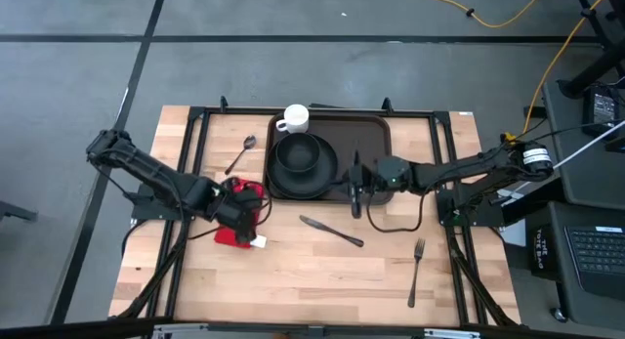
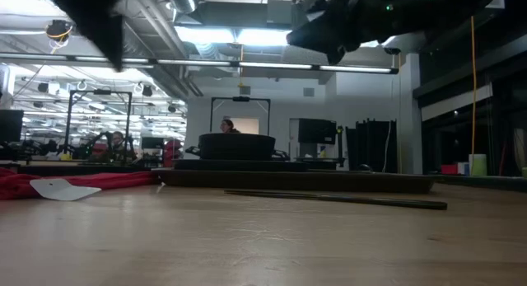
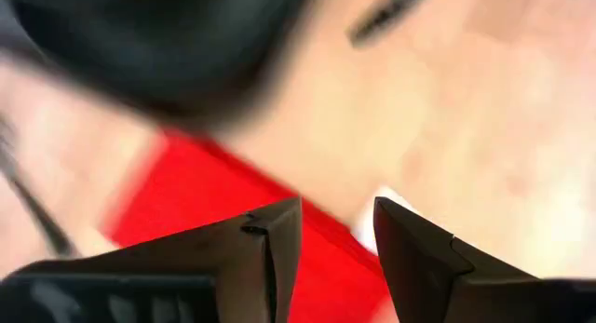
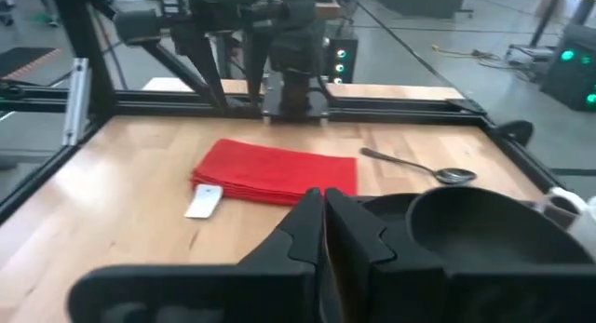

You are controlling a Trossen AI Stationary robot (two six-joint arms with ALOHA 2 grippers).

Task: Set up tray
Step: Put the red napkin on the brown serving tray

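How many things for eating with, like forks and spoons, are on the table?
3. A silver metal spoon lies left of the dark brown plastic tray, a silver metal knife lies below the tray, and a silver metal fork lies toward the lower right. None looks hidden.

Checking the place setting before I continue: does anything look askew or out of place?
Yes. The knife lies diagonally on the bare table, and the fork and spoon lie off the tray. Nothing looks spilled or damaged.

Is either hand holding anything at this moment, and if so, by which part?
Nothing is held. The left hand hovers open over the red napkin; the right hand is shut and empty above the tray's front edge.
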